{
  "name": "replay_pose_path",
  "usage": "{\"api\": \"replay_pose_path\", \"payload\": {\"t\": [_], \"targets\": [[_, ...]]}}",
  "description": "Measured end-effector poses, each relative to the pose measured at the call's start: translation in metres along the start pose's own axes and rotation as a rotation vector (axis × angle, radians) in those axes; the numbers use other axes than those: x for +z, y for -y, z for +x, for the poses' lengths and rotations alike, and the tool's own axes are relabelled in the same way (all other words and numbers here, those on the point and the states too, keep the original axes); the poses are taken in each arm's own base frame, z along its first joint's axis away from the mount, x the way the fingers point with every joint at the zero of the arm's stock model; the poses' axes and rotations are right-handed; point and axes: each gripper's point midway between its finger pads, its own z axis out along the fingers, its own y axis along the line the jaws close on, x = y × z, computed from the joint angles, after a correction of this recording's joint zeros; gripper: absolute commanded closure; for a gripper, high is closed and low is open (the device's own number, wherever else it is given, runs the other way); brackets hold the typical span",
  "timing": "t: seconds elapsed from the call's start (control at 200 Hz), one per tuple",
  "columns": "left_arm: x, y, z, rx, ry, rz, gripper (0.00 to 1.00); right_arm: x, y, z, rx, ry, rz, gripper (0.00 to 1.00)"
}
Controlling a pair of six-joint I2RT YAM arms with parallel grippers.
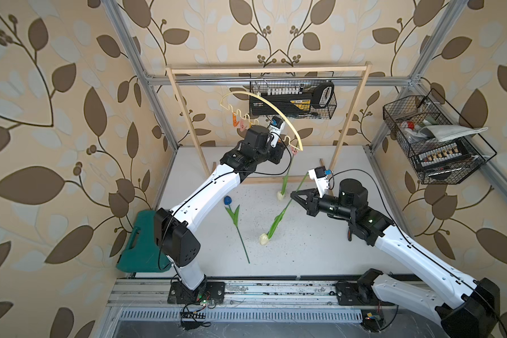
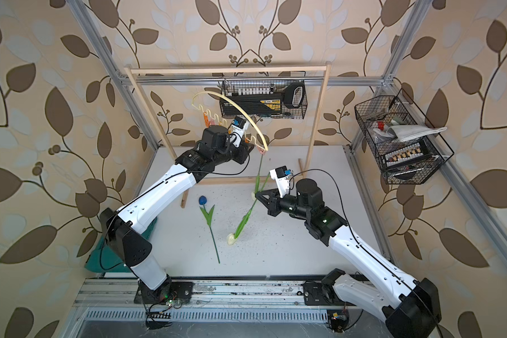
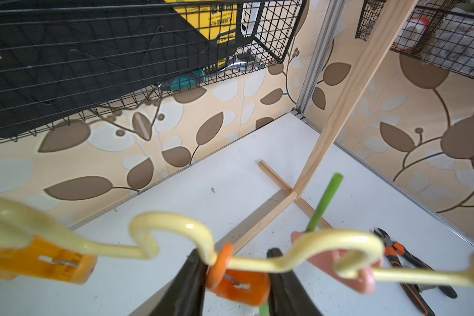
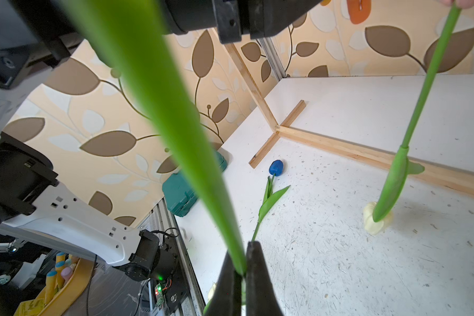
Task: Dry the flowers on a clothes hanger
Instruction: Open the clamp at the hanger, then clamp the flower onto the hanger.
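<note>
1. The white table (image 1: 305, 248) spreads below the clothes hanger (image 1: 258, 96). The light-wood rack frame (image 1: 270, 69) stands on it, with its top bar above the hanger.
2. The left arm reaches up to the hanger's wavy lower bar. The left gripper (image 3: 234, 254) is narrowed around the middle orange peg (image 3: 238, 286), which hangs from that bar. One black finger (image 3: 186, 281) is against each side of the peg.
3. The right arm sits lower than the hanger, off its pink-peg end. The right gripper (image 1: 292, 193) is pinched tight on the green stem of the held cream tulip (image 1: 263, 239). This tulip slants head down, well below the hanger. Whether its head touches the table I cannot tell.
4. In both top views the hanger is turned at an angle to the rack's top bar. Its cream-yellow arch sits above the left gripper, and pegs hang along its wavy bar.
5. The hung cream tulip (image 1: 280, 195) dangles head down from the hanger's end. The top of its stem is clipped in the pink peg (image 3: 365, 279), just beside the peg between the left gripper's fingers.
6. The blue tulip (image 1: 227, 200) lies flat on the table, well below the hanger and apart from both grippers.
7. A yellow-orange peg (image 3: 39, 265) hangs on the hanger's bar, on the far side of the middle orange peg from the pink one.
</note>
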Motion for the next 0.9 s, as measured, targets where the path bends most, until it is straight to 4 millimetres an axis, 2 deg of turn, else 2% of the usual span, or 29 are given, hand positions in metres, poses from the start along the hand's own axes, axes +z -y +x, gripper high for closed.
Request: {"api": "replay_pose_path", "payload": {"t": [0.235,0.575,0.9], "targets": [[-0.004,0.0,-0.007,-0.034,0.008,-0.001,0.66,0.012,0.01,0.007,0.025,-0.027,0.015,1.0],[-0.003,0.0,-0.013,-0.127,-0.03,-0.005,0.67,0.057,0.033,0.014,0.083,-0.056,0.009,1.0],[-0.008,0.001,-0.014,-0.179,-0.068,-0.01,0.68,0.093,0.049,-0.011,0.118,-0.014,0.046,1.0]]}}
